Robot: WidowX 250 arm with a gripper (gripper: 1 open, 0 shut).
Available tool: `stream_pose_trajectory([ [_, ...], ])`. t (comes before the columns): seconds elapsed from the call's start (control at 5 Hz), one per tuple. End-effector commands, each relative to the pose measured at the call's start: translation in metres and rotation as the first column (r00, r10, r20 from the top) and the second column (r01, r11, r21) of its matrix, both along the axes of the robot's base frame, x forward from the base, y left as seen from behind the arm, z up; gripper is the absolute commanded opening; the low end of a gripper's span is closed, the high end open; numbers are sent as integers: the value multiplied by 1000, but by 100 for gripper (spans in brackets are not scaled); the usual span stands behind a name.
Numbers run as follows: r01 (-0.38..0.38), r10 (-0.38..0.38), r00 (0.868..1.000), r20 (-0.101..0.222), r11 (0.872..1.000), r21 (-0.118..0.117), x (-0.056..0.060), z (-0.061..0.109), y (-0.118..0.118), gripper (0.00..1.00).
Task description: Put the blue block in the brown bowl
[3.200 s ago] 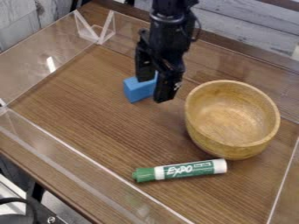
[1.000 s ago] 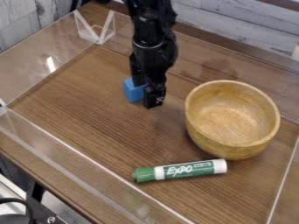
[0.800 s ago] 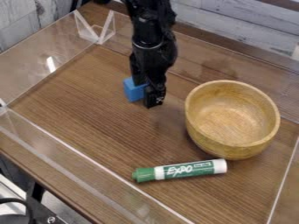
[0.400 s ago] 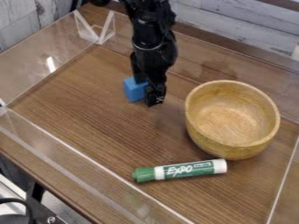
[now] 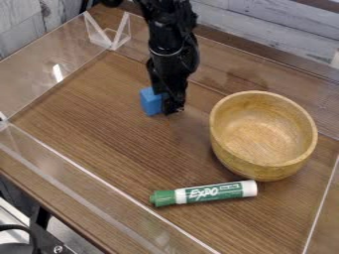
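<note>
The small blue block (image 5: 150,100) rests on the wooden table, left of centre. My gripper (image 5: 159,102) points down over it, with its dark fingers (image 5: 171,102) drawn in against the block's sides; the far finger is mostly hidden behind the block. The jaws look shut on the block, which sits on the surface. The brown bowl (image 5: 265,164) stands to the right of the gripper, a short gap away, upright and holding nothing.
A green-and-white Expo marker (image 5: 201,193) lies near the front, below the bowl. Clear plastic walls (image 5: 73,164) ring the table surface. A clear folded stand (image 5: 106,35) sits at the back left.
The gripper has stayed over the blue block. Its fingers have drawn together from wide open until they press the block's sides.
</note>
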State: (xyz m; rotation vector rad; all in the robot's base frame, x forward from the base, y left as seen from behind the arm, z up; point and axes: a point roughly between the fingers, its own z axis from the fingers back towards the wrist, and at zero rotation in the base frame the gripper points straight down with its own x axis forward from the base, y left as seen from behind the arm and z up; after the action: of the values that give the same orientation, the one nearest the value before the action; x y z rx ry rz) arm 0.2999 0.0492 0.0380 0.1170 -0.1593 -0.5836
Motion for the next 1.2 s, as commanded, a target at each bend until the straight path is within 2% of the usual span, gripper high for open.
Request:
stream_pose_trajectory([
  [0.0,-21,21,1000,-13,1000,1,-1,6,0,0],
  [0.4,-55,55,998,-25,998,1,-2,17,-1,0],
  [1.0,-87,88,995,-56,996,22,-3,40,-7,0],
])
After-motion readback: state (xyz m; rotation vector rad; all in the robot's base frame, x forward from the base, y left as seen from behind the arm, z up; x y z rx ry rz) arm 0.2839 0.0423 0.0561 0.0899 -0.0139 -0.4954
